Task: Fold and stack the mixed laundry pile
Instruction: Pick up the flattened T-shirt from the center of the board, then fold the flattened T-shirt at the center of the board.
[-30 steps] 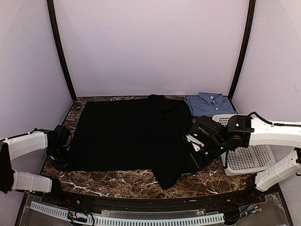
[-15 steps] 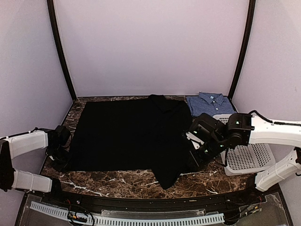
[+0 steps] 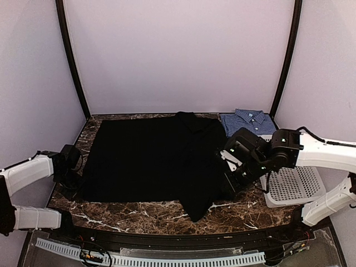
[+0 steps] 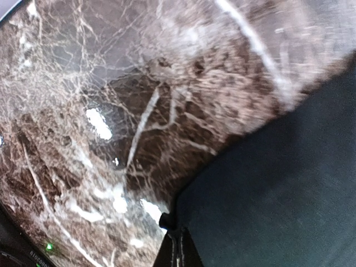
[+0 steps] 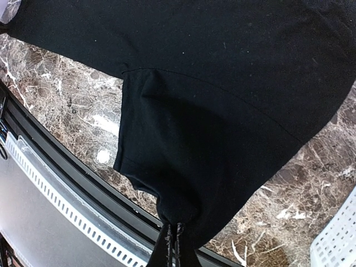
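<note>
one black garment, one blue-checked shirt, one white basket

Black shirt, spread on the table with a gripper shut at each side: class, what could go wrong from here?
1. The left gripper seems to pinch only the very corner of the black shirt; a pull could slip it free.
2. The right gripper holds the sleeve bunched near the table front edge; lifting may crease the fold.
3. The right arm reaches across the basket and might knock it.
</note>
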`<state>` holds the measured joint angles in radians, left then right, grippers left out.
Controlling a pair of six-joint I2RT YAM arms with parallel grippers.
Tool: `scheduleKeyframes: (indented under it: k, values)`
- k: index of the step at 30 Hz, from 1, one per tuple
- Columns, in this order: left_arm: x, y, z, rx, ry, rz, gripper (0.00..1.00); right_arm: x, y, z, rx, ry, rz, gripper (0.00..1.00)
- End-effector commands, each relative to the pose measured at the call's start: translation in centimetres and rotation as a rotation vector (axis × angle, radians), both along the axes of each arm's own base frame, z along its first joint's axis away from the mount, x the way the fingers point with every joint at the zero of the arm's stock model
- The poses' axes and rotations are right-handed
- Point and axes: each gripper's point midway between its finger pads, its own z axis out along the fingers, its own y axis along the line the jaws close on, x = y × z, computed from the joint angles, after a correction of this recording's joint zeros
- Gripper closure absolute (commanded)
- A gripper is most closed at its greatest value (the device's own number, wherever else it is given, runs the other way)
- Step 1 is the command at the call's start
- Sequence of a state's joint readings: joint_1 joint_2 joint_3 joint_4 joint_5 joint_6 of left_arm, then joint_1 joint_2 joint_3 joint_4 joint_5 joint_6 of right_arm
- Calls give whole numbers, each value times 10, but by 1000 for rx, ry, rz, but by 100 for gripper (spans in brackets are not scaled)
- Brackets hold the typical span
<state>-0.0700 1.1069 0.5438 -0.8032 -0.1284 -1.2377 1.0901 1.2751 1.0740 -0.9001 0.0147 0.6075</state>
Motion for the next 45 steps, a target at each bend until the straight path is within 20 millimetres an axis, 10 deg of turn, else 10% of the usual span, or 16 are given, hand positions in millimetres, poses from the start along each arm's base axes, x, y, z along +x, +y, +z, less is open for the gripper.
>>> scheduleKeyframes:
  k: [1, 16, 29, 45]
  values:
    - [-4, 2, 26, 4, -49, -17, 100, 4, -11, 20, 26, -40, -41, 100]
    - [22, -1, 65, 6, -145, -84, 100, 28, -18, 60, 9, -196, -30, 100]
    - [98, 4, 100, 69, -268, -113, 100, 122, -14, 82, -10, -345, -36, 100]
    - [180, 12, 73, 43, -279, -96, 100, 250, 3, 72, -60, -456, -31, 100]
